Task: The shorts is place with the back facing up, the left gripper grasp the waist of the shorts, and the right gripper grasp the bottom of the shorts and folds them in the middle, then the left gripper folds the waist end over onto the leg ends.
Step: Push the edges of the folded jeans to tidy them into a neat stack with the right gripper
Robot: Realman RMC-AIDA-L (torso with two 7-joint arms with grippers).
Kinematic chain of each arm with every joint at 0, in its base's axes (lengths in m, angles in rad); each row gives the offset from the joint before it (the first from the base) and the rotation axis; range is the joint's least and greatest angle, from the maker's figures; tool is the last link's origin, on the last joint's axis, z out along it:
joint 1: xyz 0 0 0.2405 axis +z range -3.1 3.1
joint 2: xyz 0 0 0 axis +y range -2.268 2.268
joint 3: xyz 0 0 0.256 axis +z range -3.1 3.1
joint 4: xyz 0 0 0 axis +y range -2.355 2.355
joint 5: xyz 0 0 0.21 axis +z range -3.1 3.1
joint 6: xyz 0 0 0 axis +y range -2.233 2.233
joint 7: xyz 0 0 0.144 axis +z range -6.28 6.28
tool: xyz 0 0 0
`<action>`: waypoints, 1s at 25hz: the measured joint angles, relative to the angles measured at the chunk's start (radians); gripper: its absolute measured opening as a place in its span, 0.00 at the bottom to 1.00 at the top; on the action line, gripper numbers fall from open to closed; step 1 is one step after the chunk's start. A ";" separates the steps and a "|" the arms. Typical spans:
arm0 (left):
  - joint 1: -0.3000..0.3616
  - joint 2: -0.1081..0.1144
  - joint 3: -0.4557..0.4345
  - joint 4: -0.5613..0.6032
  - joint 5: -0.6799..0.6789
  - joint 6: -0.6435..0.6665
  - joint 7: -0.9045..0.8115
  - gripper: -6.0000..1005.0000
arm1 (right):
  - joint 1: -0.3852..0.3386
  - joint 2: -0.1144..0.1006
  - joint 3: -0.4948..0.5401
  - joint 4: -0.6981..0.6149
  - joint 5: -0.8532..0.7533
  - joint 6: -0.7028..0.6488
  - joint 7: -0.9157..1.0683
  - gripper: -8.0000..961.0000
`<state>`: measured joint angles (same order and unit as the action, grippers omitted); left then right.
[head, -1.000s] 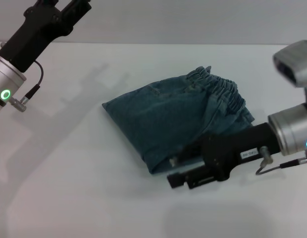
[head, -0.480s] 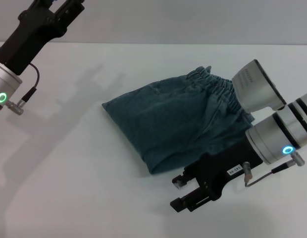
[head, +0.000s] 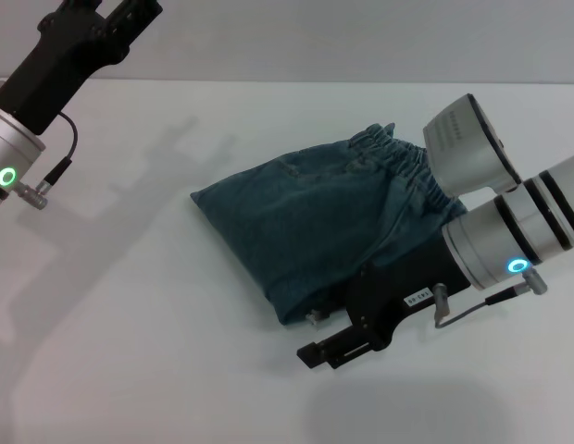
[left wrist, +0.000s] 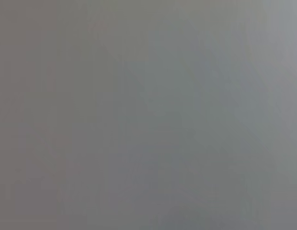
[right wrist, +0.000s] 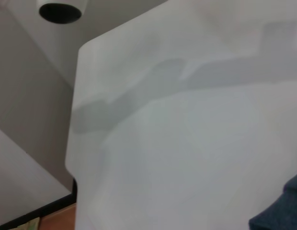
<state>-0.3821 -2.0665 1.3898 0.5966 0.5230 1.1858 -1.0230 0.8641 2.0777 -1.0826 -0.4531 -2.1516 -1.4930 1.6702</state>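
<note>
The blue denim shorts [head: 324, 222] lie folded on the white table [head: 157, 333]. Their gathered waist [head: 412, 166] is at the far right, and the fold's corner points toward me. My right gripper [head: 315, 336] hovers just off that near corner, open, with nothing between its fingers. Its silver wrist [head: 509, 236] crosses over the waist side. A dark blue corner of the shorts [right wrist: 282, 211] shows in the right wrist view. My left gripper [head: 97, 23] is raised at the far left, well away from the shorts, with its fingertips cut off by the picture's edge.
The right wrist view shows the table's far edge [right wrist: 74, 120], arm shadows on its surface, and a black round opening [right wrist: 60, 12] beyond it. The left wrist view shows only plain grey.
My right gripper came away from the shorts' near edge, dipped toward me, then edged back by the corner, angled down-left. Its wrist swung in over the waist. The left arm barely moved.
</note>
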 joint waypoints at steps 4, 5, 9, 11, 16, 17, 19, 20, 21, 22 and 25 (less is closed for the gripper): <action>0.000 0.000 0.004 0.000 0.000 0.000 0.000 0.81 | 0.008 0.002 -0.013 0.012 0.004 0.038 -0.001 0.68; 0.000 0.000 0.006 0.000 0.000 -0.001 0.000 0.81 | 0.008 0.003 -0.020 0.013 0.007 0.048 -0.003 0.68; 0.004 0.000 0.013 0.000 0.000 0.000 -0.002 0.81 | 0.014 0.005 -0.057 0.016 0.040 0.079 -0.005 0.68; 0.006 0.000 0.013 0.000 0.000 0.002 -0.005 0.81 | 0.015 0.005 -0.091 0.016 0.073 0.097 -0.005 0.68; 0.008 -0.001 0.013 0.000 0.000 0.006 -0.009 0.81 | 0.023 0.006 -0.160 0.016 0.122 0.146 -0.005 0.68; 0.011 -0.001 0.014 0.000 0.000 0.010 -0.011 0.81 | 0.025 0.007 -0.165 0.016 0.125 0.155 -0.005 0.68; 0.011 -0.001 0.014 0.000 0.000 0.010 -0.011 0.81 | 0.028 0.009 -0.168 0.016 0.128 0.169 -0.006 0.68; 0.012 -0.001 0.014 0.000 0.000 0.014 -0.012 0.81 | 0.029 0.010 -0.171 0.016 0.134 0.178 -0.006 0.68; 0.014 -0.001 0.014 0.000 0.000 0.018 -0.012 0.81 | 0.029 0.010 -0.181 0.016 0.148 0.187 -0.007 0.68; 0.014 -0.001 0.014 0.000 0.000 0.018 -0.012 0.81 | 0.030 0.010 -0.194 0.016 0.167 0.197 -0.010 0.68; 0.015 -0.001 0.014 -0.006 0.000 0.019 -0.012 0.81 | 0.029 0.010 -0.229 0.015 0.218 0.226 -0.018 0.68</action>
<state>-0.3672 -2.0676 1.4041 0.5911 0.5231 1.2049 -1.0352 0.8936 2.0875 -1.3116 -0.4380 -1.9334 -1.2666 1.6524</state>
